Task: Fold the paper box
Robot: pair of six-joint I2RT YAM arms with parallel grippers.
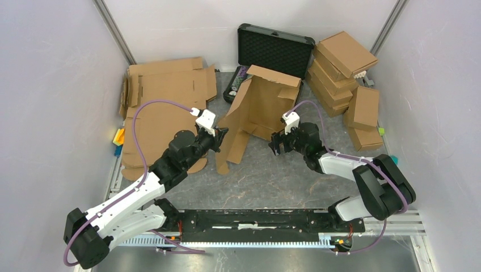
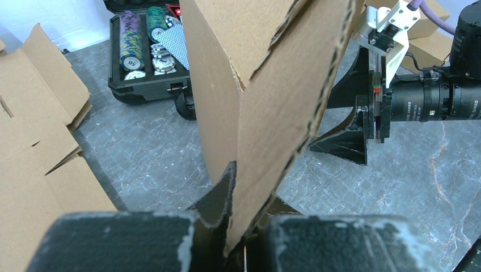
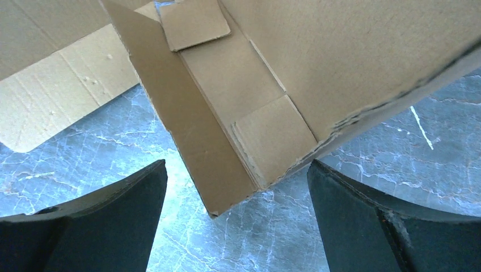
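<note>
The paper box (image 1: 258, 110) is a brown cardboard die-cut piece standing partly upright in the table's middle, its panels bent. My left gripper (image 1: 220, 137) is shut on its left edge; in the left wrist view the cardboard (image 2: 272, 113) is pinched between the black fingers (image 2: 218, 195). My right gripper (image 1: 276, 143) is open just right of the box. In the right wrist view the box's lower corner (image 3: 238, 153) hangs between the spread fingers (image 3: 113, 215), apart from them.
A black hard case (image 1: 272, 54) with chips (image 2: 142, 39) stands open behind the box. Flat cardboard blanks (image 1: 161, 102) lie at the back left. A stack of folded boxes (image 1: 343, 73) is at the back right. White walls close in both sides.
</note>
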